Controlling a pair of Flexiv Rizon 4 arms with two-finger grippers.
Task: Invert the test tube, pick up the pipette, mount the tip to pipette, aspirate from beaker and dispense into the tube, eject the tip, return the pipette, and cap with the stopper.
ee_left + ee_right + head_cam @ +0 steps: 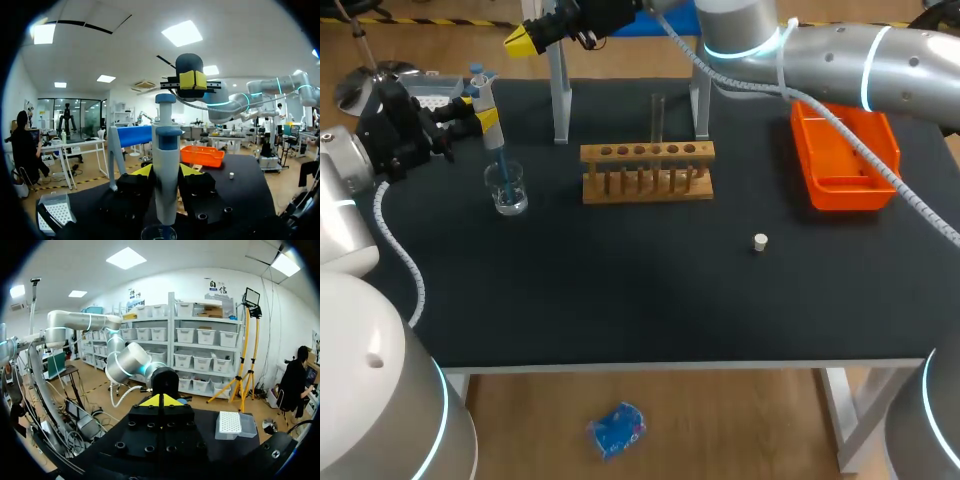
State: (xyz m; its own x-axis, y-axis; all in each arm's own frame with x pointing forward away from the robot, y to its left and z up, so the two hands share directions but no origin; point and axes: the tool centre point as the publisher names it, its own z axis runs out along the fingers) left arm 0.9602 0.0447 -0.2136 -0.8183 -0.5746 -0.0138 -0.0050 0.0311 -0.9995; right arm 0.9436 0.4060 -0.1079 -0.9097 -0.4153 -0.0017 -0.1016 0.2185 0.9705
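My left gripper (486,118) is shut on the white and blue pipette (480,90), held upright over the glass beaker (510,197). The pipette's blue tip (502,168) reaches down into the beaker. In the left wrist view the pipette (166,165) stands between my yellow fingers (142,171), with the beaker's rim (158,232) below. My right gripper (520,40), shut and holding nothing, hovers just above and beside the pipette's plunger (165,98); it shows there as joined yellow tips (192,80). A test tube (658,118) stands upright in the wooden rack (647,172). The white stopper (760,241) lies alone on the mat.
An orange bin (845,155) sits at the back right. A white tip box (430,90) stands at the back left, behind my left arm. A white stand (560,95) rises behind the rack. The table's black mat (640,300) ends at the front edge.
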